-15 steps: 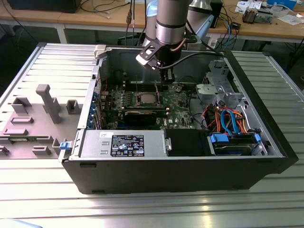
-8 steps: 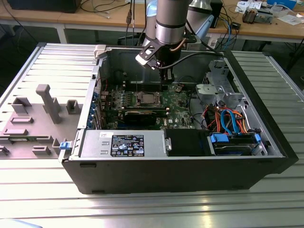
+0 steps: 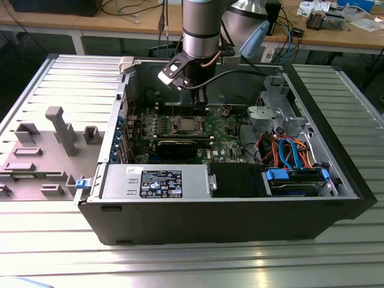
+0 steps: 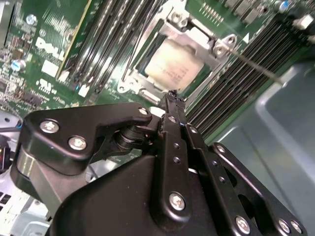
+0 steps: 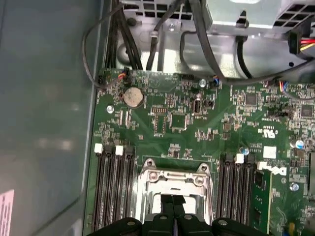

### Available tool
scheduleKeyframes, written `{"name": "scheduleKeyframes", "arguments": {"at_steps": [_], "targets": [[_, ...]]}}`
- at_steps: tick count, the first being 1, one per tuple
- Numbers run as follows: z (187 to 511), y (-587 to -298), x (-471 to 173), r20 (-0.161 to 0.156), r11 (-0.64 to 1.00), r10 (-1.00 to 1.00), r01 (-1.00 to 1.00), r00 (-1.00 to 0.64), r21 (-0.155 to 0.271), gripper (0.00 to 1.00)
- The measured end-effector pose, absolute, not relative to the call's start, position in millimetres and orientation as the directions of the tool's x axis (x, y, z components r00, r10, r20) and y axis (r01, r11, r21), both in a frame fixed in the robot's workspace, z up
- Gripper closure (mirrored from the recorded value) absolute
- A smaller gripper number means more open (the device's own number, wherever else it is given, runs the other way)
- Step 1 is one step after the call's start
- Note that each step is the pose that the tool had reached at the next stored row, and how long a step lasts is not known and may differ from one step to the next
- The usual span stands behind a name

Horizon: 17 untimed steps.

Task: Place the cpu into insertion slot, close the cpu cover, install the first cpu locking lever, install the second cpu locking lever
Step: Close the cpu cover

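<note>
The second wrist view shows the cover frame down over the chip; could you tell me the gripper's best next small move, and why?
Probably shift the shut black gripper toward the thin metal locking lever sticking up off the green circuit board. The silvery-grey square cpu sits under the silvery cover frame, and the gripper hovers empty at that frame's edge, so the raised lever looks unlatched.
</note>
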State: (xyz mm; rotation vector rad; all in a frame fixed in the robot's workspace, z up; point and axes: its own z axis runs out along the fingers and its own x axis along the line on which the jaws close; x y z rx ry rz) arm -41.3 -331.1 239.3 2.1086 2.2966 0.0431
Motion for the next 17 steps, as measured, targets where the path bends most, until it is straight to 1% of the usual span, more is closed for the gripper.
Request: {"name": "scheduleKeyframes", "arguments": {"at_steps": [17], "targets": [[227,-331,-77,0.002,0.085,0.996,0.996,-0.085,0.036,0.89]]}}
